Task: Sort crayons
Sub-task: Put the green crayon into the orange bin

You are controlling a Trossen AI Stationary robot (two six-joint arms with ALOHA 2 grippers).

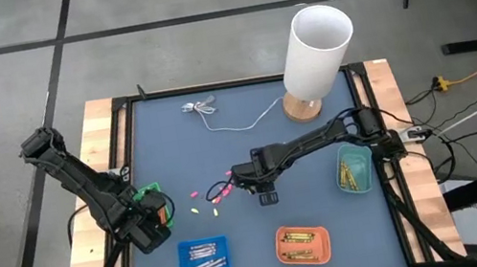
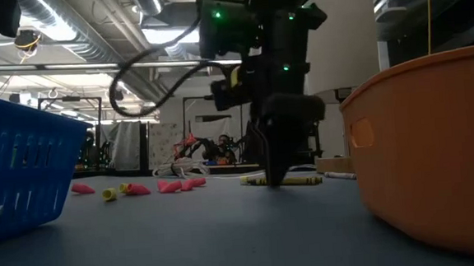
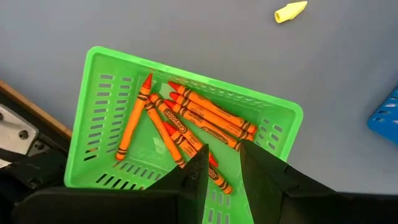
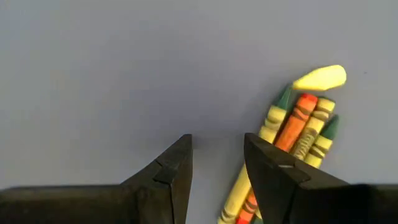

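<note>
My left gripper hangs open over the green tray at the table's left, pointing down. Several orange crayons lie flat on the tray's floor. My right gripper stands open at the table's middle, pointing down, its fingertips low by the mat. A small cluster of yellow, orange and green-tipped crayons lies on the mat just outside one of its fingers, partly hidden by it. A yellow pencil-cap eraser lies at the cluster's far end. Nothing is between either gripper's fingers. My right gripper has one finger standing right beside the crayon cluster's near part, coming from above. That finger hides the spot, so I cannot tell whether it touches. The cluster lies flat on the mat. My left gripper touches nothing.
Pink and yellow pencil-cap erasers lie scattered left of my right gripper. A blue tray and an orange tray stand near the front edge, a teal tray at the right. A white cylinder and a white cable are at the back.
</note>
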